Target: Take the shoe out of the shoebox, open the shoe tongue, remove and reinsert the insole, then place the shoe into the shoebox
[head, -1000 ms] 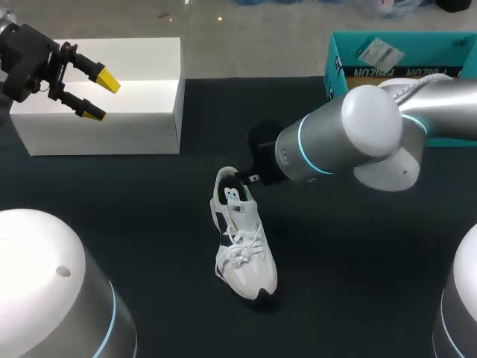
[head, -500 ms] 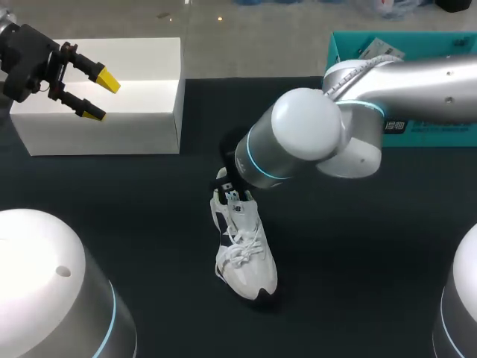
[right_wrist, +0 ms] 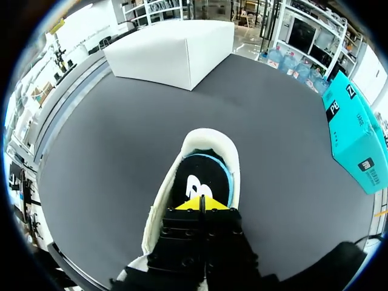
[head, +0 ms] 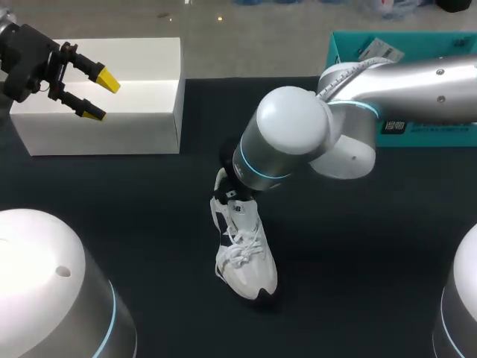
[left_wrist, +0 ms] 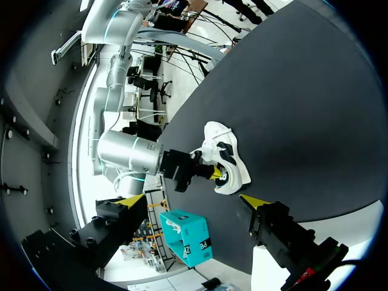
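Right gripper point(right_wrist: 200, 205): yellow tips pressed together, no gap showing, pointing down into the heel opening of the shoe point(head: 242, 253). The tips sit right over the dark insole point(right_wrist: 203, 173). Can't tell if they pinch its edge or just hang above it.

The shoe is upright on its sole mid-table point(head: 373, 261), out of the box. Its long axis runs heel-far to toe-near, toe angled slightly to my right. The heel end is directly under the right wrist, so the insole pull is the right arm's job, drawing up and back out of the collar.

Left gripper point(head: 100, 97): fingers apart, holding nothing, parked over the white box point(head: 141, 119), well away from the shoe. It's too far to brace the shoe, which may lift with the insole.

Teal shoebox point(head: 417, 134) sits at the far right, behind the right arm.
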`<state>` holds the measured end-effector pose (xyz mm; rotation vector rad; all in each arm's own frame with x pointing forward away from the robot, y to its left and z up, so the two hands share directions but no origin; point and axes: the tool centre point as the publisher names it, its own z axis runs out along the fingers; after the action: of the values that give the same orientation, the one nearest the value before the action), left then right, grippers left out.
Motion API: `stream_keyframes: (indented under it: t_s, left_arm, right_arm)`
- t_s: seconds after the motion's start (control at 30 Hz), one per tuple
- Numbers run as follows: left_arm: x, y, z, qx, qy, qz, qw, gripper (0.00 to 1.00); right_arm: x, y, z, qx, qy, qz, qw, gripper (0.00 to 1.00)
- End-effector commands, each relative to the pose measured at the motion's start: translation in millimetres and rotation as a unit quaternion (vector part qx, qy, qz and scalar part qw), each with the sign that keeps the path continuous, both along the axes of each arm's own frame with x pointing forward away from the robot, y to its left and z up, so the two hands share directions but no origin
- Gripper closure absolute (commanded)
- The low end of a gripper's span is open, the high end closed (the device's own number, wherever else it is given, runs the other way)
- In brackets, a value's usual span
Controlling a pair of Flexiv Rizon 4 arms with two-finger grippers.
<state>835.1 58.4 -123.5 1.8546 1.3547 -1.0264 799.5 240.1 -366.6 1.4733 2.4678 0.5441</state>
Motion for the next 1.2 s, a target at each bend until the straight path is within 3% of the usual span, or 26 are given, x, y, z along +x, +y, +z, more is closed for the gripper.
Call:
stream_keyframes:
  t_s: [0.03,0.4,0.67,0.8,0.97,1.2]
  left_arm:
    - [0.3,0.7,0.2,0.001,0.000,-0.001,1.000,0.00]
    - [0.3,0.7,0.2,0.001,0.000,-0.001,1.000,0.00]
    - [0.3,0.7,0.2,0.001,0.000,-0.001,1.000,0.00]
    - [0.3,0.7,0.2,0.001,0.000,-0.001,1.000,0.00]
    - [0.3,0.7,0.2,0.001,0.000,-0.001,1.000,0.00]
    - [0.3,0.7,0.2,0.001,0.000,-0.001,1.000,0.00]
  right_arm:
    - [8.7,12.5,-18.5,-0.012,0.011,0.005,1.000,1.00]
    - [9.8,12.8,-41.2,-0.032,0.028,0.013,0.999,1.00]
    - [12.1,8.0,-11.3,0.000,0.015,0.019,1.000,1.00]
    - [20.6,7.7,-2.5,-0.010,0.000,0.026,1.000,1.00]
    - [32.6,7.4,-8.0,-0.030,0.001,0.028,0.999,1.00]
    - [34.8,10.1,-28.2,-0.067,0.008,0.037,0.997,1.00]
